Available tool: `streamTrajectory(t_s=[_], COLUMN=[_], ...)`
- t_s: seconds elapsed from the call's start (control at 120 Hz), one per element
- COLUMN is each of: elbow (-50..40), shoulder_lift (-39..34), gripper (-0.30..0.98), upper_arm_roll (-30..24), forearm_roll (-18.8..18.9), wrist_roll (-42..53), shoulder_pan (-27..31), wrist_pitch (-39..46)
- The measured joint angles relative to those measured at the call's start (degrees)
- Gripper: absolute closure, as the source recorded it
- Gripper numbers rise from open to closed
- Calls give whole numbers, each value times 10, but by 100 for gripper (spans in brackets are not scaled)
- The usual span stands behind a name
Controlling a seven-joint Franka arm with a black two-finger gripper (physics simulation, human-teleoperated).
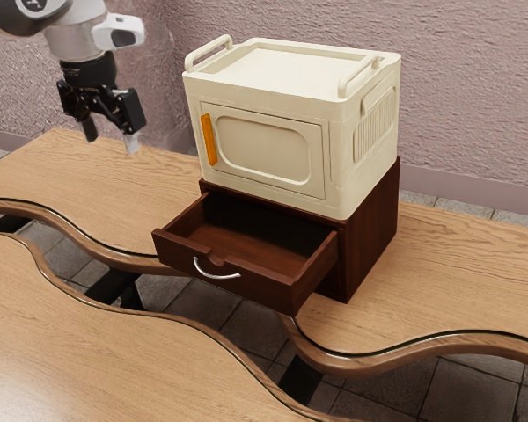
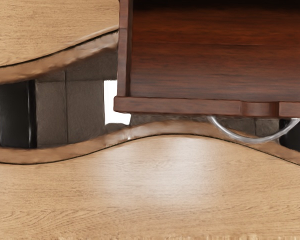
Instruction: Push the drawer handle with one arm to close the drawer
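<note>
One gripper hangs beyond the drawer toward the exterior view's left and above it, its two fingers spread well apart, nothing between them. That single drawer stands pulled out, with one curved metal handle on its front. Above the drawer is one cream cabinet with one orange handle and two top rails. Beneath the drawer, two wavy-edged wooden tabletops part over grey floor tiles; behind it rises a rough pinkish wall.
</note>
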Motion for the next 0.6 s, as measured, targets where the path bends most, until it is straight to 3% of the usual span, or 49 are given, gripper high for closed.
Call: streamTrajectory(t_s=[0.2, 0.275, 0.392, 0.6], elbow=[-28, -57, -220, -335], shoulder_lift=[-24, -25, -39, -38], gripper=[1, 22, 50, 70], upper_arm_roll=[8, 8, 9, 9], forearm_roll=[11, 27, 37, 19], wrist_roll=[10, 9, 8, -18], shoulder_pan=[-9, -18, -39, -77], wrist_pitch=[-18, -20, 77, 265])
